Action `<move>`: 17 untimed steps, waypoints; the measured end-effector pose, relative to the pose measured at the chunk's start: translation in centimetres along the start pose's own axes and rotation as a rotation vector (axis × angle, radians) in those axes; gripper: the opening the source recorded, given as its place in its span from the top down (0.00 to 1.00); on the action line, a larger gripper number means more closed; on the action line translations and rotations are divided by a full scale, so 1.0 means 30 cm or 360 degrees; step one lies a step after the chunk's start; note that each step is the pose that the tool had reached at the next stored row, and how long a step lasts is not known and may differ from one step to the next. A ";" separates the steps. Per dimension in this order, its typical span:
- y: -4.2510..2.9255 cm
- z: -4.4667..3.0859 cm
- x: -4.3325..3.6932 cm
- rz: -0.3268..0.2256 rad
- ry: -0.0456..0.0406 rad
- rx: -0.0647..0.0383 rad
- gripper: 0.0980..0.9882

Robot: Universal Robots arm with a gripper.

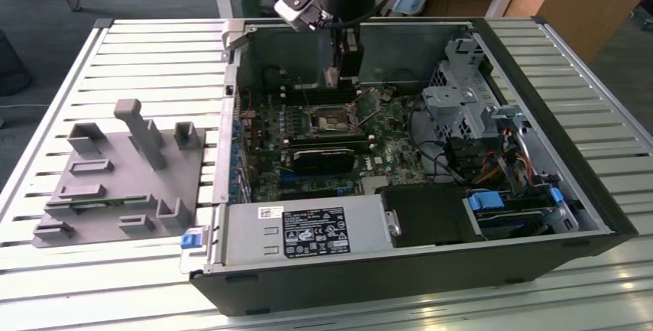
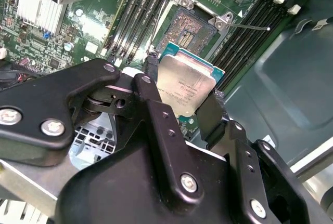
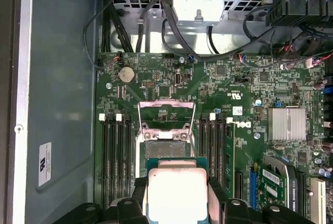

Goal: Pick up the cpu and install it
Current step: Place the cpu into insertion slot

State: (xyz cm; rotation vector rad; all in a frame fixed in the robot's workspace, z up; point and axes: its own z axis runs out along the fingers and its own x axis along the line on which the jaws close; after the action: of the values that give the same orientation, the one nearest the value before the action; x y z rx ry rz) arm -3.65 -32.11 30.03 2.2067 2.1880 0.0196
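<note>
Your pincer is closed partway, its two black fingers clamped on opposite edges of the small flat square cpu with the silvery-grey metal top, so the chip sits right between the fingertips, its metal face towards the wrist. The open square metal-framed socket on the green circuit board lies below the pincer, just past the chip's far edge and apart from it; the chip is not yet seated.

Square cpu, silvery metal top, thin green rim, clamped in the gripper; held above the open socket
</note>
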 end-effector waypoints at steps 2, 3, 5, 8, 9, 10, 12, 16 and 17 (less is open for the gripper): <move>0.000 0.003 0.000 0.0000 -0.0001 0.0000 0.50; 0.000 0.005 0.000 0.0000 -0.0001 0.0000 0.50; 0.000 0.012 0.000 0.0000 -0.0003 0.0001 0.50; -0.001 0.026 0.000 0.0000 -0.0003 0.0001 0.50; -0.001 0.029 0.000 0.0000 -0.0003 0.0001 0.50; -0.001 0.033 0.000 0.0000 -0.0003 0.0001 0.50; -0.001 0.039 0.001 0.0000 -0.0003 0.0001 0.50; -0.002 0.048 0.001 0.0000 -0.0003 0.0001 0.50; -0.002 0.050 0.001 0.0000 -0.0003 0.0002 0.50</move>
State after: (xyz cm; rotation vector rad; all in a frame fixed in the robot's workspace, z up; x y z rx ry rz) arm -3.65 -32.10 28.52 2.2061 2.1876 0.0163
